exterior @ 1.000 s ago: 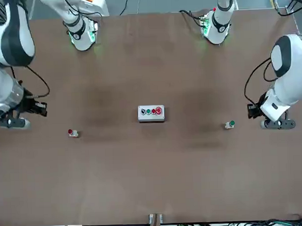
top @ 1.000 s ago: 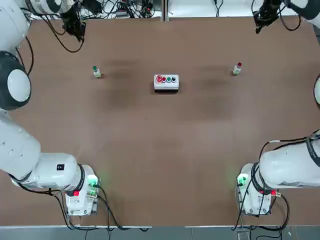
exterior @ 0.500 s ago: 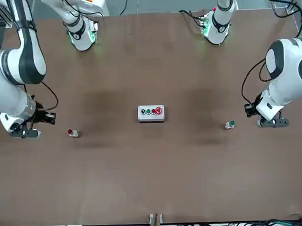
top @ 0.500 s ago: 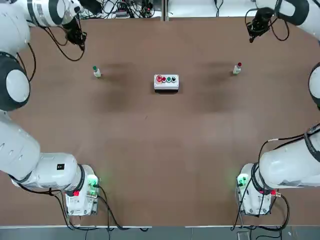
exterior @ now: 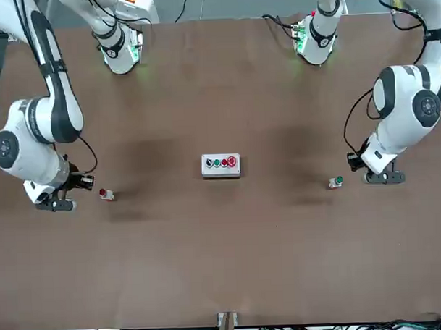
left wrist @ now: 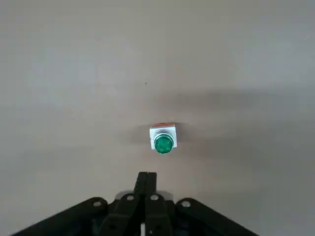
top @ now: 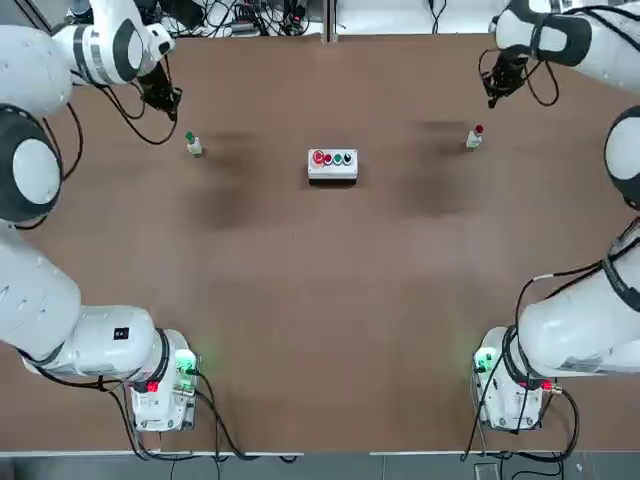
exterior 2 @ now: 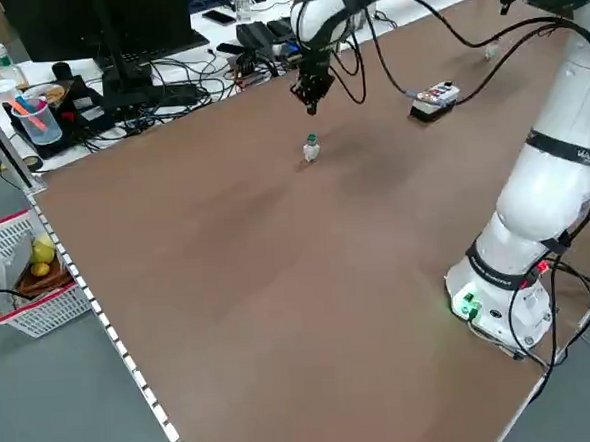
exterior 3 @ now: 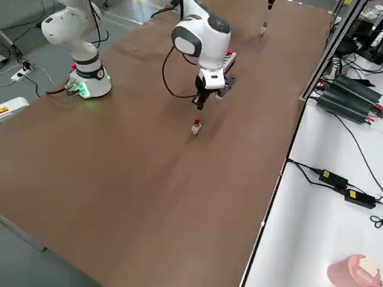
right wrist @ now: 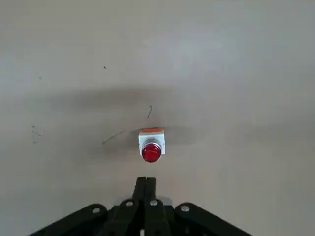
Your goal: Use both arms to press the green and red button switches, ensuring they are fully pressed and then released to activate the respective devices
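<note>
You are in the approach step: with its fingers pressed together, the left tool (left wrist: 146, 181) hangs just short of the green switch (left wrist: 163, 140) at the counter's (top: 320, 280) far left, the right tool (right wrist: 145, 186) likewise by the red switch (right wrist: 151, 146) at far right, so each must next come over its cap and push straight down.

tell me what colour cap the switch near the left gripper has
Green cap on a pale base, clearest in the left wrist view.
</note>
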Available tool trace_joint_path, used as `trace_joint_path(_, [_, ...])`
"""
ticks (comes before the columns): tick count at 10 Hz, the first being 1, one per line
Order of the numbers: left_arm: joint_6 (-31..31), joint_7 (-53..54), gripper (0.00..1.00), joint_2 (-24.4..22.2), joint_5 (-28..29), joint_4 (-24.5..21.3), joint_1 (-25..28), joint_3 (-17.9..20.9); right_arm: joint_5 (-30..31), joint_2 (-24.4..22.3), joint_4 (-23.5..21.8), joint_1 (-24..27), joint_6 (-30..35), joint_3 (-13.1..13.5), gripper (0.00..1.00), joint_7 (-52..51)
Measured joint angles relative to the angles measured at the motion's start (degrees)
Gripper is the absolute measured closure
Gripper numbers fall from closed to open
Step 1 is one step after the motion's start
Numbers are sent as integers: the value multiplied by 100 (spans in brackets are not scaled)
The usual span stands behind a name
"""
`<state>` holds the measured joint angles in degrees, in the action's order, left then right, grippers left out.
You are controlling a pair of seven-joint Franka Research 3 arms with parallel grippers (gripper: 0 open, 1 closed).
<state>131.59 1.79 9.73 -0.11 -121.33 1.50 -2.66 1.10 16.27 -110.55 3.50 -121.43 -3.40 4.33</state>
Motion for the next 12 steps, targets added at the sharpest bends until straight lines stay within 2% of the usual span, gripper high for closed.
trace_joint_path(5, [603, 0, 99, 364, 0, -181, 0, -1, 1, 107, -274, 0, -215, -1, 99, -3])
trace_joint_path(12, [1123, 0, 99, 674, 0, -181, -36, -94, 62, 473, -289, -1, -753, -4, 99, -13])
